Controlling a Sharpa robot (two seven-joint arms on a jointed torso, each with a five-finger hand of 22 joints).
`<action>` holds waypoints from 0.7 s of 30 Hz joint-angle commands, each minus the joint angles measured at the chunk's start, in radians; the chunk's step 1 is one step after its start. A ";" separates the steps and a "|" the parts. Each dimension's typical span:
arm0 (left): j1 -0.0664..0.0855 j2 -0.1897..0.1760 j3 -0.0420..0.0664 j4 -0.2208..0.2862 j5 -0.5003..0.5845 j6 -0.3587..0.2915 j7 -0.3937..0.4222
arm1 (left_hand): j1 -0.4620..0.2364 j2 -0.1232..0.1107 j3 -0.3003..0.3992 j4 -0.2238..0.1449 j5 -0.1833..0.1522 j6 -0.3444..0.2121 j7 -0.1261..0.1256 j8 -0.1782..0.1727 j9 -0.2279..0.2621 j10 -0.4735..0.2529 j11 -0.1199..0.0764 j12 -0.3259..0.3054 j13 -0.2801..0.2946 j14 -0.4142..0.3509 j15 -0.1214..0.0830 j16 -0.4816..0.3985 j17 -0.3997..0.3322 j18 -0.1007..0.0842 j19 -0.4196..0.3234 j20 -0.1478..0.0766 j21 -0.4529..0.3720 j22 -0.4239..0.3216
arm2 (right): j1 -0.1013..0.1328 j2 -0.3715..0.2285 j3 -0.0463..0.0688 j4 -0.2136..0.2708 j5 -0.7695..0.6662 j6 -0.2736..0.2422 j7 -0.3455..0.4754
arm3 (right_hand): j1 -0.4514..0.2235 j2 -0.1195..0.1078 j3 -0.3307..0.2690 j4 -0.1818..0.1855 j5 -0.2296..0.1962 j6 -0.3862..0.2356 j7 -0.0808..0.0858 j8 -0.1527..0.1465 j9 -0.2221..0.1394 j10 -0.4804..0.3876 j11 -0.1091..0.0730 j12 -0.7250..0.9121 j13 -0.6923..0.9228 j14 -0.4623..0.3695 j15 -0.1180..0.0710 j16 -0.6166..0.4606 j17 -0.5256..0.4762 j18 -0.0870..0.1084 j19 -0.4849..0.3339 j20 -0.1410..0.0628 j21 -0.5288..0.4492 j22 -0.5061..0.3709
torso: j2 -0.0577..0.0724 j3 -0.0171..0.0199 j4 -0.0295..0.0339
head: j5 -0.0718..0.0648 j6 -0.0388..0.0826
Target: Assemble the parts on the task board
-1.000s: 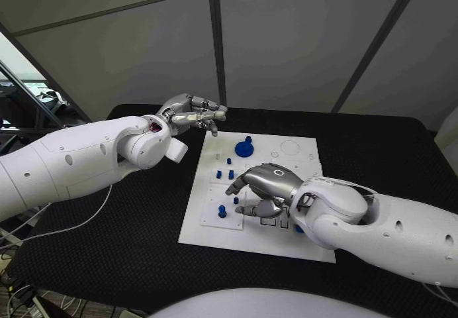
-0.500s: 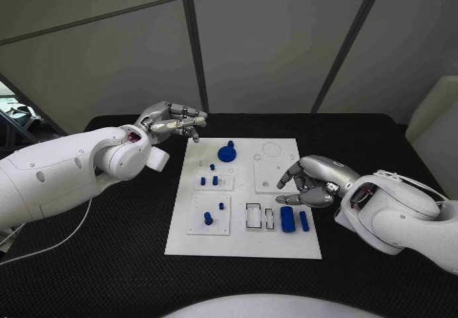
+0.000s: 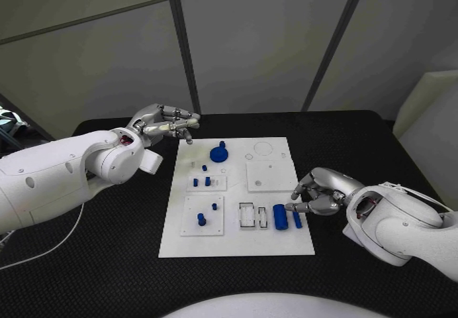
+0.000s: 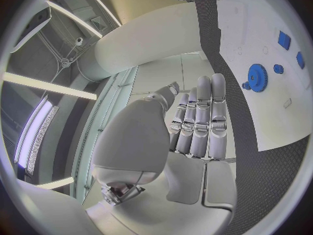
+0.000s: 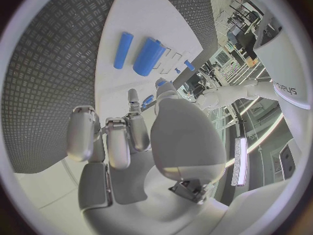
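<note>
The white task board (image 3: 239, 242) lies mid-table. On it are a blue gear (image 3: 220, 154), small blue pegs (image 3: 201, 180) in a raised block, another peg (image 3: 201, 218) in a nearer block, and two blue cylinders, one thick (image 3: 280, 216) and one thin (image 3: 297, 219), lying side by side. My right hand (image 3: 320, 192) hovers at the board's right edge beside the thin cylinder, fingers curled, holding nothing. In the right wrist view that hand (image 5: 124, 136) is short of both cylinders (image 5: 148, 56). My left hand (image 3: 167, 122) hangs off the board's far left corner, fingers curled and empty; the gear (image 4: 257, 77) lies nearer and to the right of it.
Two white slotted holders (image 3: 254, 216) stand left of the cylinders. A raised white square (image 3: 270, 177) and round outlines (image 3: 265, 149) mark the board's far right part. Black table (image 3: 105, 252) surrounds the board, with grey panels behind.
The camera has shifted. My right hand has drawn back from over the board's near middle to its right edge, uncovering the two cylinders. The left hand keeps its place.
</note>
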 commanded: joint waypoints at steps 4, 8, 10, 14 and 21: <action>0.000 -0.003 0.000 0.001 0.005 0.005 0.012 | 0.003 0.003 -0.006 0.000 -0.001 0.002 0.000 0.004 0.000 -0.007 -0.001 0.003 0.001 0.000 0.003 -0.006 -0.001 -0.012 -0.003 0.001 -0.006 -0.001 | -0.035 0.021 -0.001 0.000 -0.036 -0.005 -0.098 | -0.027 0.006 -0.022 0.003 0.004 -0.012 -0.001 0.010 0.006 0.012 0.000 0.012 0.030 0.096 0.002 0.007 0.221 -0.010 0.008 -0.001 0.008 0.011 | 0.000 -0.0008 -0.0016 | -0.004 0.000; 0.000 -0.004 0.000 0.001 0.005 0.006 0.013 | 0.003 0.003 -0.006 0.000 -0.001 0.002 0.000 0.004 0.000 -0.007 -0.001 0.003 0.001 0.000 0.003 -0.006 -0.001 -0.012 -0.003 0.001 -0.006 -0.001 | -0.049 0.036 -0.001 -0.002 -0.059 -0.009 -0.105 | -0.033 0.008 -0.028 0.003 0.005 -0.014 -0.001 0.012 0.008 0.013 0.000 0.013 0.034 0.096 0.002 0.008 0.222 -0.011 0.009 -0.001 0.009 0.013 | 0.000 -0.0005 -0.0027 | -0.002 0.000; 0.000 -0.004 0.000 0.001 0.005 0.006 0.013 | 0.003 0.003 -0.006 0.000 -0.001 0.002 0.000 0.004 0.000 -0.007 -0.001 0.003 0.001 0.000 0.003 -0.006 -0.001 -0.012 -0.003 0.001 -0.006 -0.001 | -0.053 0.042 -0.001 -0.006 -0.064 -0.016 -0.107 | -0.036 0.010 -0.031 0.004 0.006 -0.014 -0.002 0.014 0.009 0.014 0.000 0.015 0.036 0.096 0.002 0.008 0.222 -0.011 0.008 -0.001 0.009 0.013 | 0.000 -0.0008 -0.0020 | -0.003 0.000; -0.001 -0.005 0.000 0.002 0.005 0.007 0.013 | 0.003 0.003 -0.006 0.000 -0.001 0.002 0.000 0.004 0.000 -0.007 -0.001 0.003 0.001 0.000 0.003 -0.006 -0.001 -0.012 -0.003 0.001 -0.006 -0.001 | -0.058 0.052 -0.001 -0.010 -0.069 -0.028 -0.106 | -0.040 0.012 -0.036 0.004 0.008 -0.013 -0.003 0.017 0.011 0.018 0.000 0.020 0.044 0.096 0.001 0.008 0.223 -0.011 0.009 -0.001 0.009 0.014 | 0.001 -0.0012 -0.0018 | -0.001 0.002; -0.001 -0.006 -0.001 0.002 0.005 0.007 0.011 | 0.002 0.004 -0.006 0.000 -0.001 0.003 0.000 0.005 0.000 -0.006 -0.001 0.005 0.001 0.001 0.002 -0.006 -0.002 -0.012 -0.003 0.000 -0.006 -0.002 | -0.064 0.067 -0.002 -0.014 -0.073 -0.031 -0.101 | -0.045 0.014 -0.040 0.004 0.009 -0.012 -0.003 0.021 0.014 0.021 -0.001 0.023 0.051 0.096 0.001 0.008 0.223 -0.011 0.010 -0.002 0.010 0.015 | 0.002 -0.0019 -0.0020 | 0.000 -0.001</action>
